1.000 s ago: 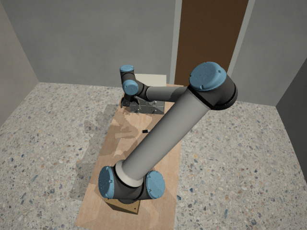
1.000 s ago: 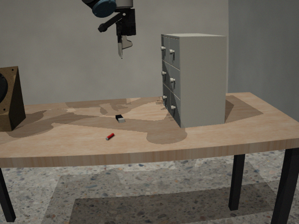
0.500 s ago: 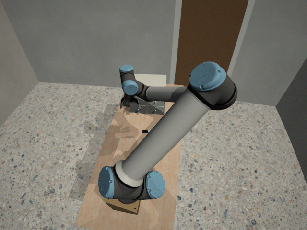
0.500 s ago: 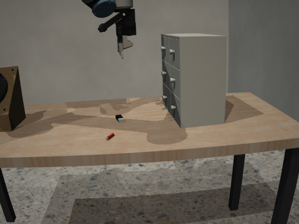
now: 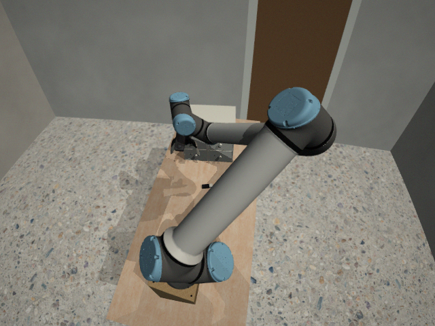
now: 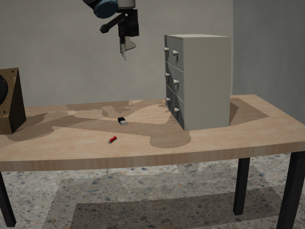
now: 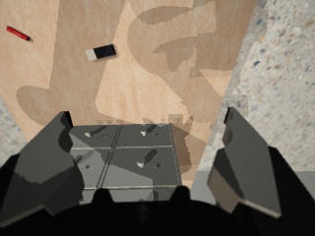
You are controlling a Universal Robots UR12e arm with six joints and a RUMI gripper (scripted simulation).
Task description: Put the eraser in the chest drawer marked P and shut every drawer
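Observation:
The eraser, black with a white end, lies on the wooden table in front of the chest; it also shows in the wrist view and in the top view. The grey chest stands upright at the far end of the table, with its drawers in two columns, all shut, each with a white knob. I cannot read any drawer letters. My gripper is open and empty, high above the table and to the left of the chest's front. In the wrist view the drawer fronts lie between its fingers.
A small red cylinder lies on the table nearer the front edge; it also shows in the wrist view. The arm's wooden base block stands at the table's left end. The table's side edges are close to the chest.

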